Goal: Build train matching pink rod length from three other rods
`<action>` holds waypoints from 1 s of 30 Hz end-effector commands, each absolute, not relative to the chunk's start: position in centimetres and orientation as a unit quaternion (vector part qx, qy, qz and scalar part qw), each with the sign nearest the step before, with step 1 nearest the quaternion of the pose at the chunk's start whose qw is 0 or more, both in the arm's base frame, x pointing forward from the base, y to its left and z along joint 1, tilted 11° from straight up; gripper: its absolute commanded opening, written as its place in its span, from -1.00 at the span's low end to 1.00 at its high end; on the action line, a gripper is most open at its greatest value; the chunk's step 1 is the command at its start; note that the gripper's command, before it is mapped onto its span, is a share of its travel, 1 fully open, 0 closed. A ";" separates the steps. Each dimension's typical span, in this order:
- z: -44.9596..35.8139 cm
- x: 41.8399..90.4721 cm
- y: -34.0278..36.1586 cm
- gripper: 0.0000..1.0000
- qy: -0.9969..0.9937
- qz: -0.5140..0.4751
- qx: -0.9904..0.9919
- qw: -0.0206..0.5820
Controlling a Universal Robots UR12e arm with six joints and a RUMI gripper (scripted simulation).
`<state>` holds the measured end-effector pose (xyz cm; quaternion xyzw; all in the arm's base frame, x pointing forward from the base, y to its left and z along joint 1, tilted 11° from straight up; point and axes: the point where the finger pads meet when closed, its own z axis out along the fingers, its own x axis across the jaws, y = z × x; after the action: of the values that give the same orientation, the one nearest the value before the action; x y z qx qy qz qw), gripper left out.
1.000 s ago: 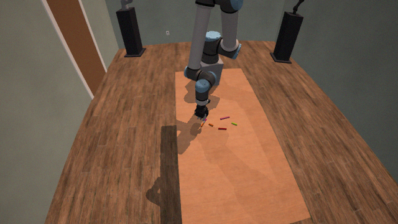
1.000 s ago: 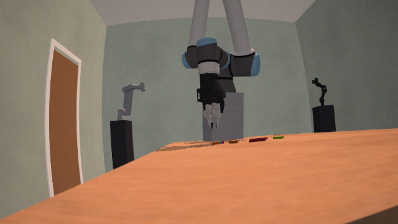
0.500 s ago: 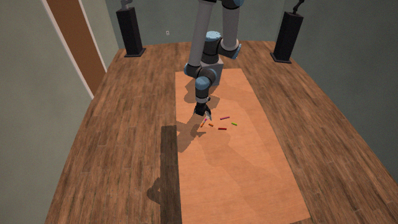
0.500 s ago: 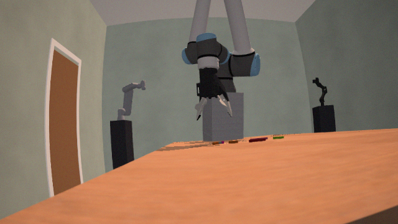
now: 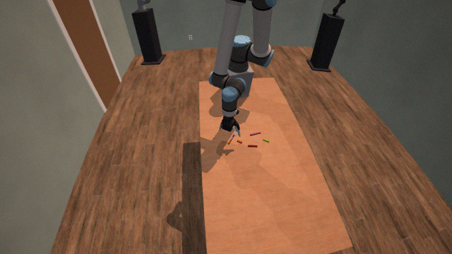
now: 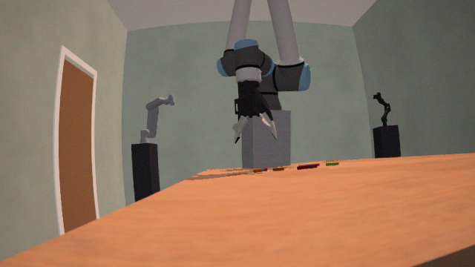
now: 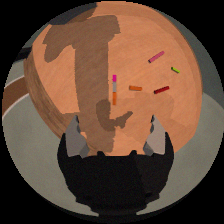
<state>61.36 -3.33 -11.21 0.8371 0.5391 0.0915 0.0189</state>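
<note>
The gripper [image 7: 114, 131] hangs above the worktop [image 5: 268, 197], jaws wide apart and empty. Below, the magenta-grey-orange train [image 7: 114, 90] lies complete, it seems; next move is only retreating.

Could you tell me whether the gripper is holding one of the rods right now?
No, the gripper is wide open above the table, and the line of magenta, grey and orange rods lies flat ahead of its fingers.

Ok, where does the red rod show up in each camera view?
Top: red rod, centre, right of the tool.
Exterior, far table edge, right of centre.
Wrist, right of centre.
Shared landmark: the lime rod just beyond it in every view.
</note>
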 end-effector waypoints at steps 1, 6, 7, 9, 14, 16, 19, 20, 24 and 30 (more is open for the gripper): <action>-11.1 61.4 -3.4 1.00 0.539 0.092 0.837 0.019; -10.1 61.2 -3.4 1.00 0.539 0.092 0.837 0.019; -9.7 61.1 -3.4 1.00 0.539 0.092 0.837 0.019; -8.8 61.0 -3.5 1.00 0.539 0.092 0.837 0.019; -7.2 60.7 -3.6 1.00 0.539 0.092 0.837 0.019; -6.1 60.5 -3.7 1.00 0.539 0.092 0.837 0.019; -4.4 60.2 -3.8 1.00 0.539 0.092 0.837 0.019; -4.0 60.1 -3.8 1.00 0.539 0.092 0.837 0.019; -2.5 59.9 -3.9 1.00 0.539 0.092 0.837 0.019; -2.0 59.8 -4.0 1.00 0.539 0.092 0.837 0.019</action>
<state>59.88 -3.89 -2.78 0.8371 0.5390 0.0918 0.0195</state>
